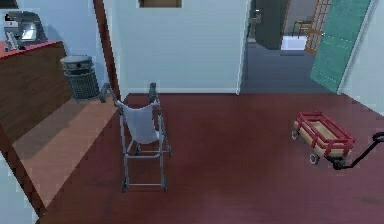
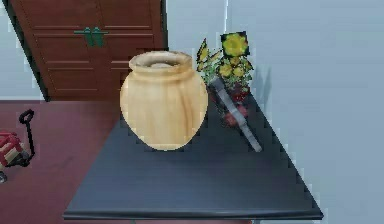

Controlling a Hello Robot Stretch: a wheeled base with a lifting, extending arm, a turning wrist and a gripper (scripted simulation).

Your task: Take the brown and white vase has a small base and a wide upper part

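A large tan-brown vase [image 2: 163, 100] stands on a dark tabletop [image 2: 190, 185] in the arm side view, a little left of the table's middle. Its body is wide and round above and narrows to a smaller base. It has a short neck and an open mouth. Behind it to the right is a bunch of yellow flowers with dark leaves [image 2: 226, 60]. A grey rod [image 2: 236, 116] lies slantwise on the table, right of the vase, with small red bits beside it.
A brown panelled door [image 2: 90, 45] is behind the table, and a red wagon [image 2: 8, 150] is at the arm side view's left edge. In the forward view a grey walker frame [image 1: 142, 140] stands on the dark red floor, with the red wagon [image 1: 323, 135] at right, a bin [image 1: 80, 77] and a counter [image 1: 30, 85] at left, and a doorway [image 1: 285, 50] beyond.
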